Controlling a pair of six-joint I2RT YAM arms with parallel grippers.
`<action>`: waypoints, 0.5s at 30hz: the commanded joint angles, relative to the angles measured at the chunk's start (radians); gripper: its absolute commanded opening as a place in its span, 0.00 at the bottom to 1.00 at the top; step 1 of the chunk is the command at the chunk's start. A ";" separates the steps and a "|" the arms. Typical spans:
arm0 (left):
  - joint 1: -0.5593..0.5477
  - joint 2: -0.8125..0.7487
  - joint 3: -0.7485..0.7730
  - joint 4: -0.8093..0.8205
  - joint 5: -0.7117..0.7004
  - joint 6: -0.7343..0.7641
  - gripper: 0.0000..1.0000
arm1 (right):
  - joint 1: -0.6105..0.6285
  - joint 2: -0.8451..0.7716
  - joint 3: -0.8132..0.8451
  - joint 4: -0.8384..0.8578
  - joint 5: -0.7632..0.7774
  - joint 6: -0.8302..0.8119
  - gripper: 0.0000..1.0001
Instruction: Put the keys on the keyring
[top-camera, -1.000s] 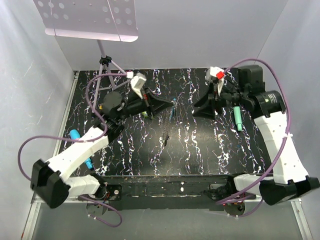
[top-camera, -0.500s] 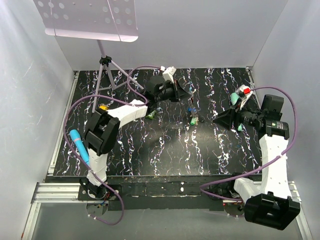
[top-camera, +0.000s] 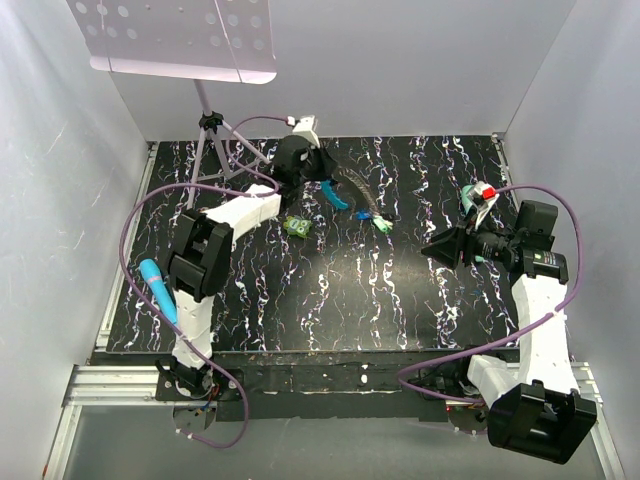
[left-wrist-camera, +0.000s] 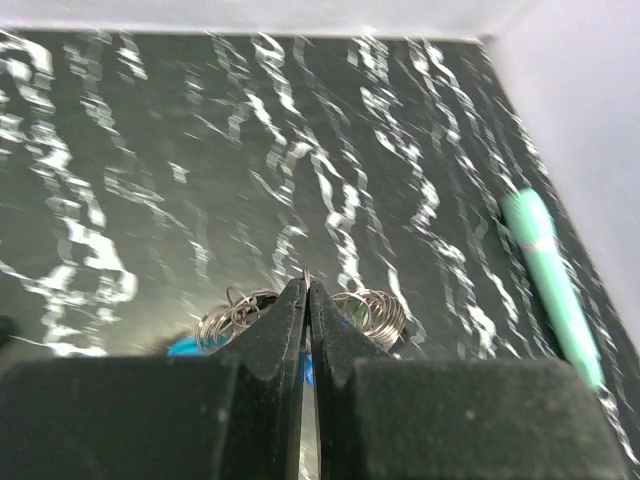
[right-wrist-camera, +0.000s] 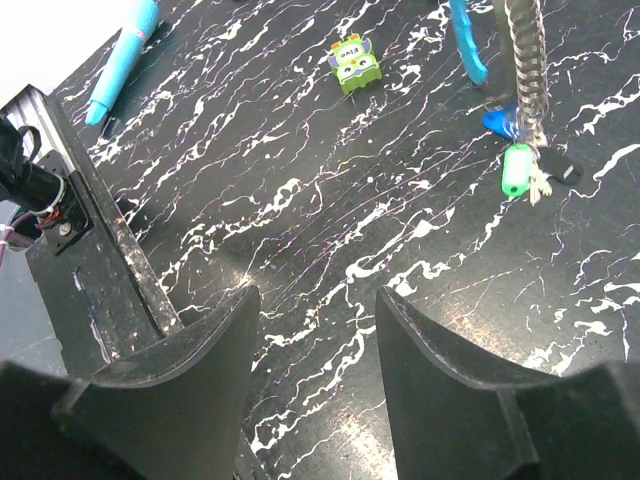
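My left gripper (top-camera: 322, 183) reaches to the back of the table, shut on a thin metal loop of the keyring (left-wrist-camera: 307, 283). Coiled wire rings (left-wrist-camera: 376, 313) show on either side of its tips. The keyring's blue curved clip (top-camera: 337, 195) and grey chain (right-wrist-camera: 527, 60) trail right from the gripper. At the chain's end lie the keys: a blue-headed key (right-wrist-camera: 497, 122) and a green-headed key (right-wrist-camera: 516, 168), seen from above as a small cluster (top-camera: 377, 221) on the table. My right gripper (top-camera: 432, 246) stands open to the right, apart from them, with nothing between its fingers (right-wrist-camera: 210, 340).
A bright green lumpy object (top-camera: 296, 227) lies left of the keys. A blue marker (top-camera: 158, 290) rests by the left edge, a teal marker (left-wrist-camera: 550, 285) near the right arm. A tripod (top-camera: 210, 130) stands at the back left. The table's front rail (right-wrist-camera: 90, 220) shows below the right wrist.
My left arm has swung from mid-table to the back, carrying the keyring and the keys with it. The right arm has drawn back to the right, its gripper still open.
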 joint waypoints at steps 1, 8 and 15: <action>0.062 0.030 0.137 -0.067 -0.135 0.061 0.00 | -0.005 -0.012 -0.010 0.058 -0.035 0.006 0.58; 0.081 0.112 0.361 -0.277 -0.173 0.077 0.27 | -0.005 -0.016 -0.022 0.058 -0.041 -0.006 0.58; 0.081 -0.143 0.089 -0.155 -0.138 0.089 0.52 | -0.006 -0.026 -0.030 0.050 -0.033 -0.018 0.58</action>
